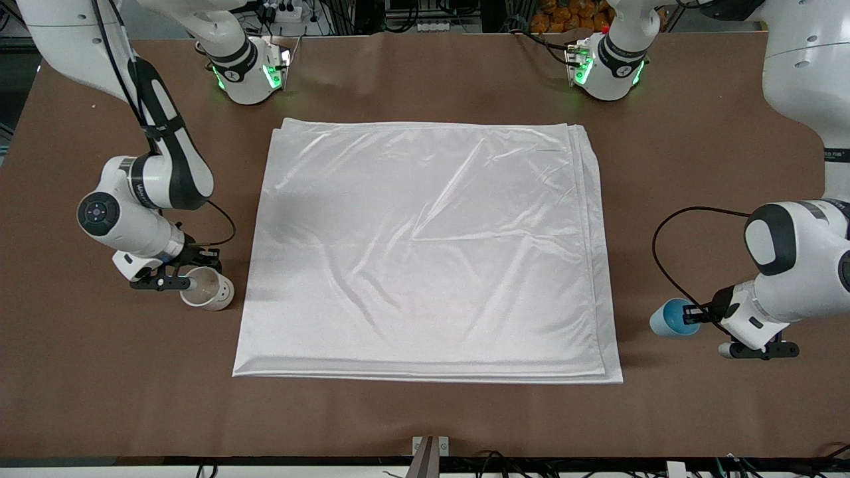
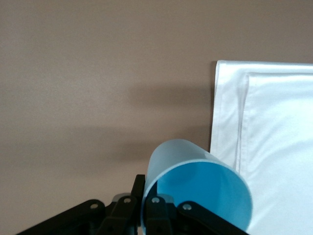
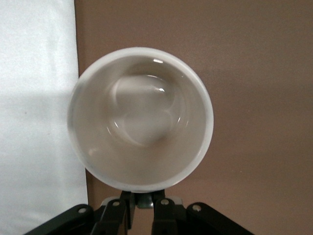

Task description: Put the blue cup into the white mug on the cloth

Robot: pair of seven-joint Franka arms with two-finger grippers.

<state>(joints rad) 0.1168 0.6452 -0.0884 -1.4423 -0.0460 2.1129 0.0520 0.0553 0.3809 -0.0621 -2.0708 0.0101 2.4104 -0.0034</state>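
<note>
The surface (image 1: 425,411) is a flat brown sheet that spans the whole front view, matte and lightly creased near the robots' bases. The cloth (image 1: 425,252) lies flat at its centre: shiny white fabric, folded in layers with stepped edges showing toward the left arm's end, and lightly wrinkled.

The right end effector (image 1: 189,283) sits low at the right arm's end of the surface, just beside the cloth's edge. It is clenched on the rim of the white mug (image 1: 211,291); in the right wrist view the fingers (image 3: 124,200) pinch the mug wall on either side. The mug stands mouth up and looks hollow inside.

The left end effector (image 1: 698,312) is held well above the left arm's end of the surface, apart from the cloth. It is clenched on the rim of the blue cup (image 1: 669,318), which is tilted with the bright blue interior showing in the left wrist view.

Past the bases, along the top edge of the front view, the room shows dark cabling and equipment. Green lights glow on both arm bases. More cables run along the edge nearest the front camera.
</note>
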